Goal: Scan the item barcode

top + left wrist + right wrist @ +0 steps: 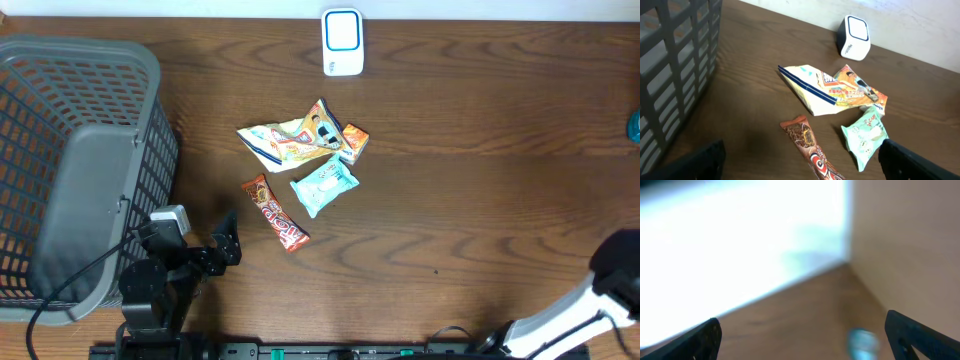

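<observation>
Dark brown wood-grain table [480, 200]; grey plastic grid-walled basket [80, 47]; white box scanner [342, 42] with a blue-ringed face; cream snack bag [285, 142] with navy stripe and orange print; small orange packet [357, 140]; pale teal packet [323, 186]; long brown-and-red bar wrapper [275, 212] with white lettering

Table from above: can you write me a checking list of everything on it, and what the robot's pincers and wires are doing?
Surface: brown wooden table, no spills seen.
Job's things: white scanner at the far edge; four snacks bunched mid-table: big white-and-yellow bag, orange packet, pale blue packet, brown bar.
Clutter: grey basket on the left; small teal thing at the right edge, too cut off to name.
Grippers: left pincer open, holding nothing; right pincer open, holding nothing.
Cables: black cable by the left arm.
Surroundings: pale wall behind the table.
</observation>
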Available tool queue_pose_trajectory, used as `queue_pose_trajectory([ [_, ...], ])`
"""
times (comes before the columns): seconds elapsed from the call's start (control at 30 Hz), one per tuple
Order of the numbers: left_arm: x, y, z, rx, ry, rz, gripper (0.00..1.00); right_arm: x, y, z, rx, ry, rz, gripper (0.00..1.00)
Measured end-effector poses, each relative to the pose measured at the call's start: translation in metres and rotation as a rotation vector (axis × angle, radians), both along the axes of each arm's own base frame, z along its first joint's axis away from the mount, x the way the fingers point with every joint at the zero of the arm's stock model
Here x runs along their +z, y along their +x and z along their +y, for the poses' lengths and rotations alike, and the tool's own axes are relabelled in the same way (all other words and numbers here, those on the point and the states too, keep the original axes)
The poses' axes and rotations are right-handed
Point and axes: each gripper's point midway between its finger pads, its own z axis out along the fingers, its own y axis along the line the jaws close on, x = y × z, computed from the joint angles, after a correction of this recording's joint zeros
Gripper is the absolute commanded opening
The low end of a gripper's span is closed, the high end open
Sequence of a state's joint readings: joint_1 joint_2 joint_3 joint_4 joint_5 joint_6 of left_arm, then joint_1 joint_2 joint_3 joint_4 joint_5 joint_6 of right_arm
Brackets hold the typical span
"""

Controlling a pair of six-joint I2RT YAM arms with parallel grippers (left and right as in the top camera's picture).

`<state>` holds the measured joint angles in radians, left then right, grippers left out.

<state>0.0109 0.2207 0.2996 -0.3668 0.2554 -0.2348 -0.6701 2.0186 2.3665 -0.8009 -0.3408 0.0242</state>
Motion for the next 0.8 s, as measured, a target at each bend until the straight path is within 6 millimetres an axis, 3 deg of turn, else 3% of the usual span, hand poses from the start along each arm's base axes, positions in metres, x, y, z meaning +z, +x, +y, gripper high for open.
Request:
queue_pose_trajectory([
  [0.1,0.0,0.0,0.0,0.0,0.0,0.0,0.98,0.043,0.0,0.07,0.212,0.054,-0.093,0.99],
  [0.17,0.0,0.0,0.0,0.0,0.0,0.0,0.98,0.049,0.005,0.112,0.327,0.091,-0.102,0.99],
  [0.23,0.0,0.0,0.0,0.0,0.0,0.0,0.98,0.04,0.015,0.166,0.458,0.159,-0.065,0.99],
  [0.3,0.0,0.0,0.0,-0.001,0.0,0.0,0.98,0.015,0.023,0.223,0.567,0.24,0.024,0.99],
  [0.47,0.0,0.0,0.0,0.0,0.0,0.0,0.98,-0.049,0.028,0.326,0.724,0.366,0.267,0.96],
  [0.6,0.0,0.0,0.0,0.0,0.0,0.0,0.98,-0.118,0.032,0.397,0.789,0.369,0.485,0.85],
  [0.63,0.0,0.0,0.0,0.0,0.0,0.0,0.98,-0.15,0.032,0.423,0.809,0.358,0.573,0.82],
  [0.8,0.0,0.0,0.0,0.0,0.0,0.0,0.98,-0.252,0.014,0.483,0.829,0.375,0.864,0.59],
])
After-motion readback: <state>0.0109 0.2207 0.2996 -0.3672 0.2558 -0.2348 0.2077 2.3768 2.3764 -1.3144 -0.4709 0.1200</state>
